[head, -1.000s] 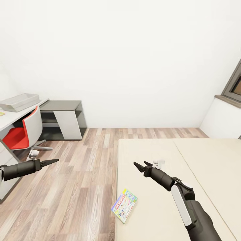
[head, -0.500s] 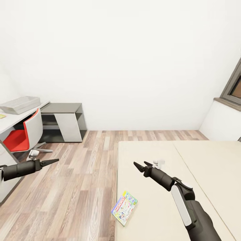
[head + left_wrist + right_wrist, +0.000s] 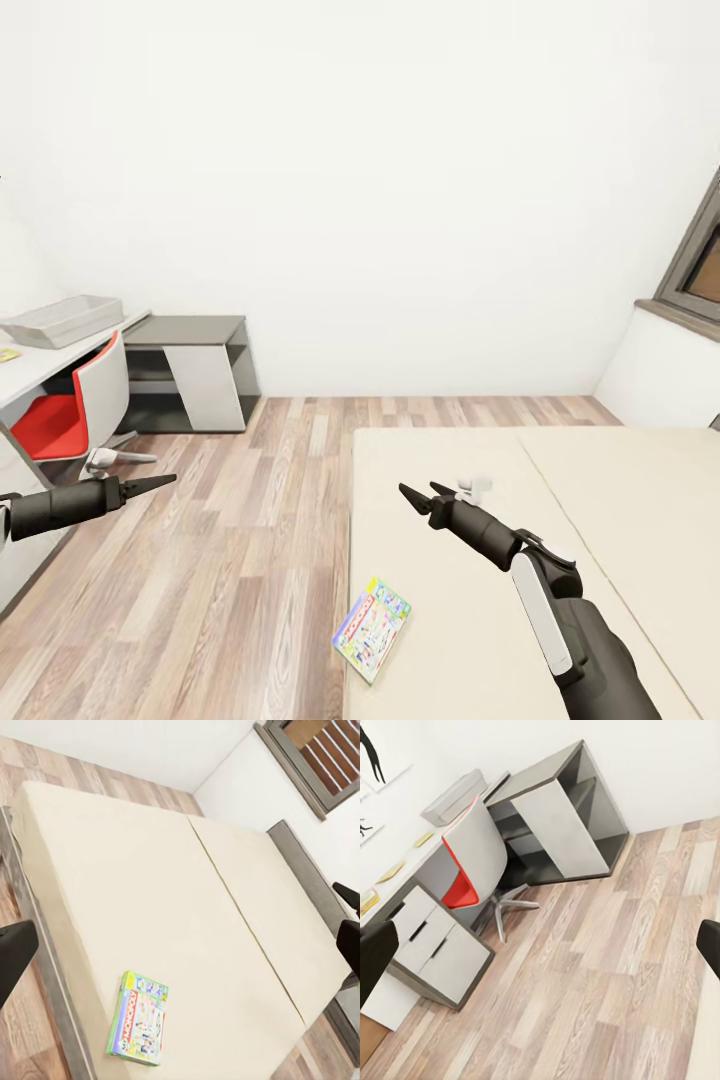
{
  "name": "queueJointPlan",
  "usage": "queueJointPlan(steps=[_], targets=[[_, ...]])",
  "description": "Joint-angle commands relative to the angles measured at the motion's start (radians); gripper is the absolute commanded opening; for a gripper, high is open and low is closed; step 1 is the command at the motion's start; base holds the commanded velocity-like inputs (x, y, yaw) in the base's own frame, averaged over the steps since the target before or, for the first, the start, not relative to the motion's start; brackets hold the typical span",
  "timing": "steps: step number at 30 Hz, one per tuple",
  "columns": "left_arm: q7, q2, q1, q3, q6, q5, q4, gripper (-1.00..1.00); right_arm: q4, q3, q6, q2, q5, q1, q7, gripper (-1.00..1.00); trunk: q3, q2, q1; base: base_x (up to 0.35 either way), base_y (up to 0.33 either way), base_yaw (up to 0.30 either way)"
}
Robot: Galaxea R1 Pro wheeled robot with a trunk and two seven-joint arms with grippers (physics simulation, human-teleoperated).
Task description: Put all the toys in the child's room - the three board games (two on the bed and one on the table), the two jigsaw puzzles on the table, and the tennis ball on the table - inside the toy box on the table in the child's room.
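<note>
A green-edged multicolour board game [image 3: 372, 628] lies flat near the left edge of the beige bed [image 3: 600, 480]; the left wrist view shows this board game [image 3: 139, 1027] on the mattress [image 3: 150, 885]. My right gripper [image 3: 420, 494] hangs open over the bed, beyond the game and empty. Over the wooden floor left of the bed my left gripper [image 3: 150, 484] is open and holds nothing. The light grey toy box [image 3: 62, 320] stands on the pale table [image 3: 40, 362] at the far left, and the toy box [image 3: 454, 796] shows again in the right wrist view.
A red and white swivel chair [image 3: 70, 400] is tucked at the table. A dark grey shelf unit [image 3: 195, 370] stands against the back wall. Wooden floor [image 3: 250, 520] runs between table and bed. A window [image 3: 700, 260] is at the right.
The whole head view has shifted, so the room's things sit a little lower in the picture. Both arms hold the same pose and both grippers stay open.
</note>
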Motion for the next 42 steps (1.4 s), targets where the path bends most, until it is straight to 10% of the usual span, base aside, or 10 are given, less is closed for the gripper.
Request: queueJointPlan(steps=[1, 42], targets=[[-0.003, 0.000, -0.001, 0.000, 0.010, 0.002, 0.000, 1.00, -0.001, -0.002, 0.008, 0.000, -0.008, -0.001, 0.002, 1.00, 0.000, -0.002, 0.001, 0.000, 0.000, 0.000], [-0.002, 0.000, -0.001, 0.001, 0.010, 0.001, 0.000, 1.00, 0.003, -0.003, 0.008, 0.000, -0.008, -0.001, 0.002, 1.00, 0.066, -0.002, 0.001, 0.000, 0.000, 0.000]])
